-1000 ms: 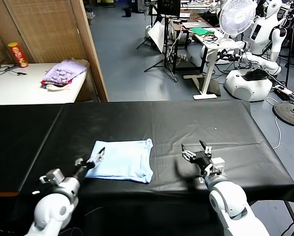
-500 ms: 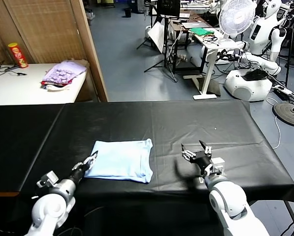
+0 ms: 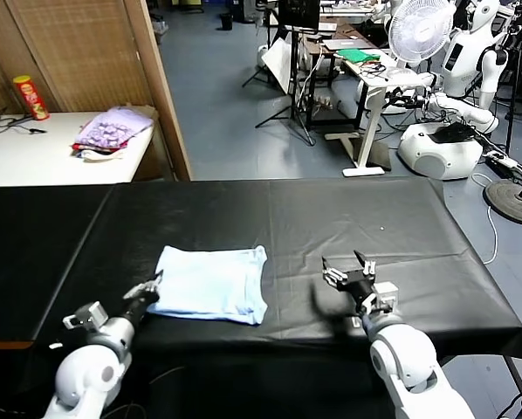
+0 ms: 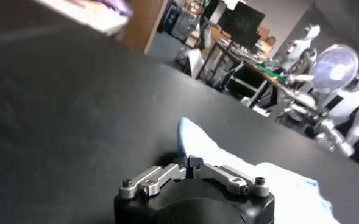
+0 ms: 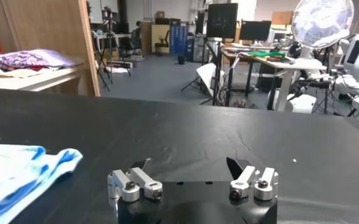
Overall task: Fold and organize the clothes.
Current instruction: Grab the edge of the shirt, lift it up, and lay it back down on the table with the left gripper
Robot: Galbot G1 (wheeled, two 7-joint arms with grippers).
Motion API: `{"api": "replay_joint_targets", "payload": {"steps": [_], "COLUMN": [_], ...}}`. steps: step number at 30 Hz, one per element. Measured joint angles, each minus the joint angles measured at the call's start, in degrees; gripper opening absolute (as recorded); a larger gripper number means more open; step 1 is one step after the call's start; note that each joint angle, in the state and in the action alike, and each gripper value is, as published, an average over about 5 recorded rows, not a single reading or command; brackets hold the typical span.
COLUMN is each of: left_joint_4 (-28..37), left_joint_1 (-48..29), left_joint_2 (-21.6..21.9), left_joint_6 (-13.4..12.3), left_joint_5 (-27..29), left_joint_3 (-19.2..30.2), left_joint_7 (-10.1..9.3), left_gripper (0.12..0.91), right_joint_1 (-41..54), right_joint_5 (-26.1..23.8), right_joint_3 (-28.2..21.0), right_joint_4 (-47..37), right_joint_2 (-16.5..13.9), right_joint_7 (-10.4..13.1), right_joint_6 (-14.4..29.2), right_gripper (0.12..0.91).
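The clothes are one pale sky-blue T-shirt (image 3: pixel 210 284), folded into a rectangle on the black table (image 3: pixel 331 218), left of the middle and near the front edge. My left gripper (image 3: pixel 151 291) is at the middle of the shirt's left edge, shut on the cloth edge. In the left wrist view its jaws meet on a raised blue edge of the T-shirt (image 4: pixel 186 137), with the left gripper (image 4: pixel 188 163) right at it. My right gripper (image 3: pixel 348 269) rests open on the bare cloth to the right of the shirt, apart from it. The right wrist view shows the right gripper (image 5: pixel 188 165) empty and the T-shirt (image 5: pixel 21 173) off to one side.
A white side table (image 3: pixel 34 161) at the far left holds a purple-and-red heap of cloth (image 3: pixel 113 129) and a red can (image 3: pixel 31 96). Behind the black table are a wooden partition (image 3: pixel 161 78), desks, a fan (image 3: pixel 422 30) and other robots (image 3: pixel 470 52).
The left gripper went from open to shut on the middle of the shirt's left edge while drawing back toward the front left. The shirt shifted slightly left. The right arm stayed still.
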Motion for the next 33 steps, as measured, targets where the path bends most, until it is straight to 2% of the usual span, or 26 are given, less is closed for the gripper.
{"api": "replay_joint_targets", "payload": {"steps": [4,8,10,13,16,18,21,24,26,30,33], "left_joint_4": [-1.52,-3.08,-3.85,-5.17,-6.99,-8.56,-10.71,-11.49,-11.27,-9.99,-9.53], "left_joint_1": [1.27,2.62,3.12,3.48,3.29,2.9,2.12,1.22,0.58,-0.34,-0.17], "left_joint_2": [2.86,7.39,9.92,13.34,14.91,14.76,12.99,9.76,7.23,2.22,-0.1], "left_joint_6": [-0.36,0.62,1.17,1.72,2.46,2.47,2.18,1.9,1.34,-0.88,-3.73], "left_joint_5": [17.35,32.45,37.68,42.04,42.05,39.55,32.0,23.59,20.32,18.88,20.17], "left_joint_3": [-1.76,-4.54,-6.21,-8.14,-8.4,-7.41,-4.07,1.28,5.32,12.33,15.88], "left_joint_7": [-0.28,-0.2,-0.26,-0.64,-1.37,-1.7,-1.51,-1.4,-1.5,-0.52,1.7], "left_gripper": [0.138,0.138,0.138,0.138,0.138,0.138,0.138,0.138,0.138,0.14,0.218], "right_joint_1": [-0.08,0.01,0.03,-0.07,-0.34,-0.64,-1.26,-1.89,-2.04,-1.55,-0.72], "right_joint_5": [-0.03,-0.03,-0.02,-0.02,-0.06,-0.24,-0.71,-0.96,-0.81,1.18,4.18], "right_joint_3": [-0.07,-0.27,-0.32,-0.32,-0.31,-0.28,-0.14,0.08,0.09,-0.69,-1.95], "right_joint_4": [0.16,0.15,0.18,0.25,0.27,0.32,0.68,1.16,1.27,1.19,0.89], "right_joint_2": [0.06,0.19,0.27,0.42,0.64,0.83,1.01,0.75,0.38,-0.51,-1.1], "right_joint_7": [0.06,0.13,0.13,0.11,0.09,0.08,-0.01,-0.16,-0.34,-1.29,-2.25], "right_joint_6": [0.01,0.01,0.04,0.15,0.27,0.32,0.37,0.38,0.37,0.14,-0.8], "right_gripper": [0.798,0.798,0.798,0.798,0.798,0.798,0.798,0.798,0.798,0.798,0.798]}}
